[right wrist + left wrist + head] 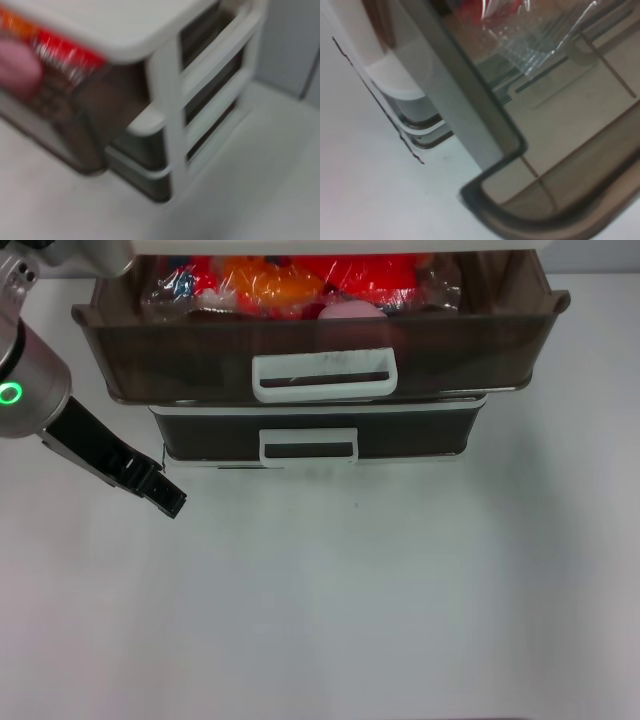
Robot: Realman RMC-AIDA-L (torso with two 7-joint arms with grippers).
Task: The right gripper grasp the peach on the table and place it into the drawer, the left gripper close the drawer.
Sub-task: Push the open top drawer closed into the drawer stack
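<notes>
With the peach already in the open drawer, the left gripper, fingers seemingly closed, may shove its corner askew and jam it.

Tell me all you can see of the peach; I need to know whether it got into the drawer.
The peach is a matte pink, rounded ball, only its top showing above the front wall of the open drawer. It lies inside the drawer, near the middle just behind the front wall, against the orange and red packets. The right wrist view shows it as a pink blur through the brown wall. No gripper touches it; the left gripper is over the table, apart from it.
</notes>
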